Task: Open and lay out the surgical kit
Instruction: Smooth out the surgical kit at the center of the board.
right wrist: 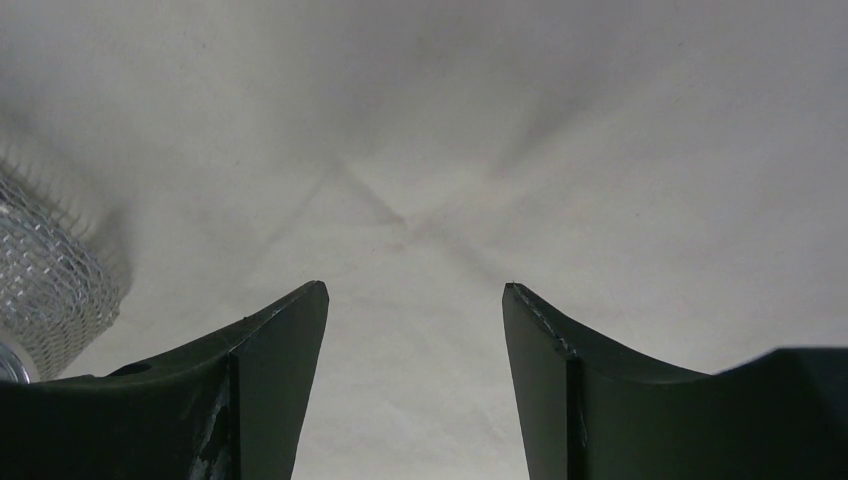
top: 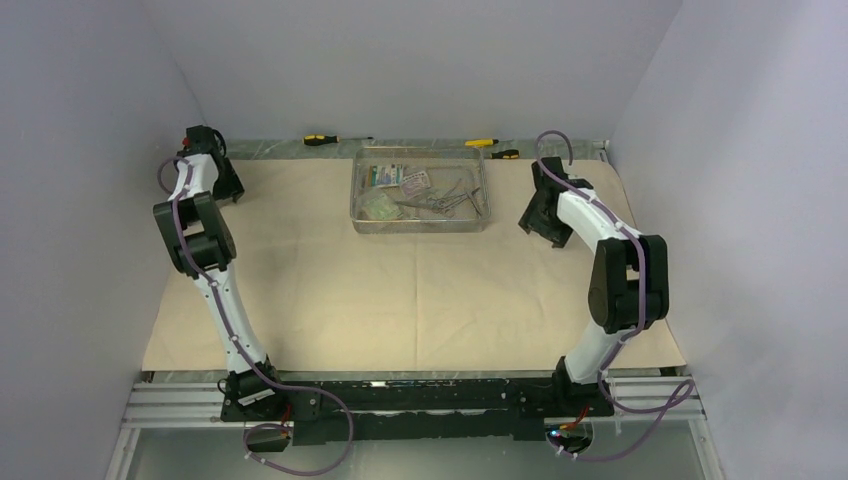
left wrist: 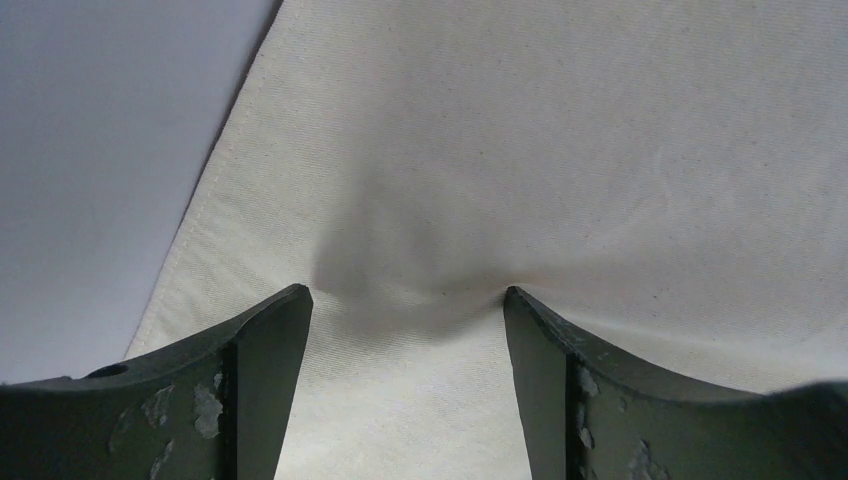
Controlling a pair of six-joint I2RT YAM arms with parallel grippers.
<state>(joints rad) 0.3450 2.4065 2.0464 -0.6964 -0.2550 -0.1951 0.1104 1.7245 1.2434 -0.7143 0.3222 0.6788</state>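
— What lies on the desk (top: 420, 142)?
— A beige wrap cloth (top: 400, 290), spread flat over nearly all of it. Yellow-and-black screwdrivers (top: 325, 139) lie along the bare far strip, one left, others right.

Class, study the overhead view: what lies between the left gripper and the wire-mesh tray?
Only bare wrap cloth. Nothing rests on it between the left gripper and the wire-mesh tray, as the top view shows.
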